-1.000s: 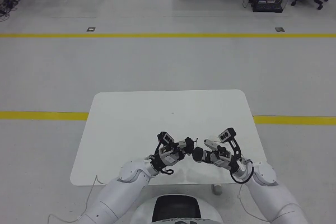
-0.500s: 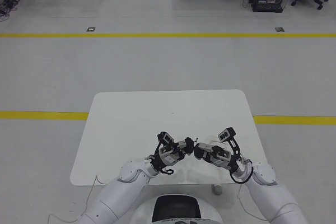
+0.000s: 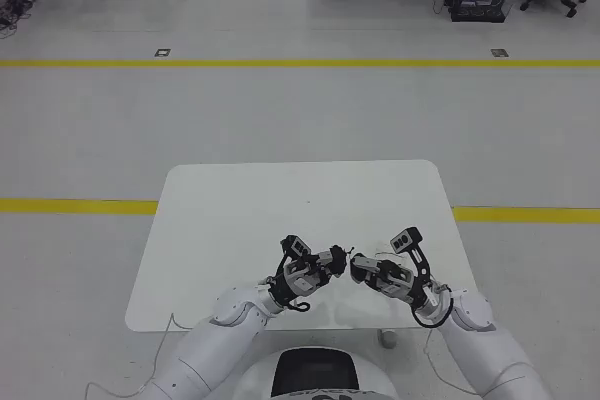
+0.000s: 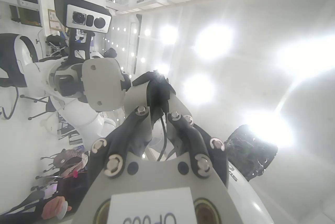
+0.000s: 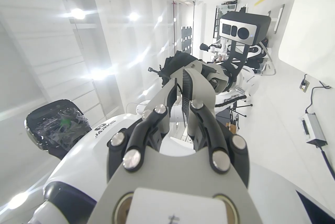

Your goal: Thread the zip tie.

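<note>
The two grippers meet tip to tip above the front of the white table (image 3: pixel 230 220). My left gripper (image 3: pixel 337 258) is shut on a thin black zip tie (image 4: pixel 163 128), whose strand runs back between its fingers (image 4: pixel 136 99). In the right wrist view the zip tie's head (image 5: pixel 151 70) sticks out past the left gripper's dark tips. My right gripper (image 5: pixel 180 81) faces them, its jaws nearly together with a thin black strand of the zip tie between them. From above, the right gripper (image 3: pixel 358 266) sits just beside the left one.
Both arms hang above the table's front edge, one on either side of its middle. A yellow floor line (image 3: pixel 70 206) runs behind the table on both sides.
The right gripper has nearly closed its jaws. The left arm has stayed where it was.
</note>
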Motion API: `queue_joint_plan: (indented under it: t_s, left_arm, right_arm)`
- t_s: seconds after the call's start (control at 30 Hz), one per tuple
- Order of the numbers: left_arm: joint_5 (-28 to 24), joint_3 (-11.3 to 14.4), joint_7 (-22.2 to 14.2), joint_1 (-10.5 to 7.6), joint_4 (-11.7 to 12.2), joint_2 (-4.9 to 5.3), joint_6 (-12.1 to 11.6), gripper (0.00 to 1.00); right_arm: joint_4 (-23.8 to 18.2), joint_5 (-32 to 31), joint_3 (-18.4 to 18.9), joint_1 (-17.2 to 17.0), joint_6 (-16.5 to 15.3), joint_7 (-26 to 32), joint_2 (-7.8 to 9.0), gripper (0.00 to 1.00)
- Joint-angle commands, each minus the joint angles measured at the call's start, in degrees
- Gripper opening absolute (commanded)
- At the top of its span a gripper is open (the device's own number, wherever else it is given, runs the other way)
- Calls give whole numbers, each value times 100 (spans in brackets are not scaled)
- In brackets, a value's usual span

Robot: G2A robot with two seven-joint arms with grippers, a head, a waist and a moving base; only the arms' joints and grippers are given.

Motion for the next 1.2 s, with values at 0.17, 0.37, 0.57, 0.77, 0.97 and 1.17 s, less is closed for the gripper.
queue_joint_plan:
  t_s: [0.17, 0.37, 0.57, 0.77, 0.97, 1.17]
  left_arm:
    - [0, 0, 0, 0, 0, 0, 0, 0]
    - [0, 0, 0, 0, 0, 0, 0, 0]
    - [0, 0, 0, 0, 0, 0, 0, 0]
    - [0, 0, 0, 0, 0, 0, 0, 0]
    - [0, 0, 0, 0, 0, 0, 0, 0]
    - [0, 0, 0, 0, 0, 0, 0, 0]
  right_arm:
    - [-17, -16, 16, -12, 0, 9, -3, 10]
    - [-37, -25, 28, -18, 0, 33, -4, 11]
    - [-49, -43, 38, -25, 0, 49, -6, 5]
    - [-73, -150, 50, -24, 0, 32, -3, 0]
    - [-172, -394, 109, -56, 0, -57, 1, 0]
    - [-384, -835, 204, -132, 0, -199, 9, 0]
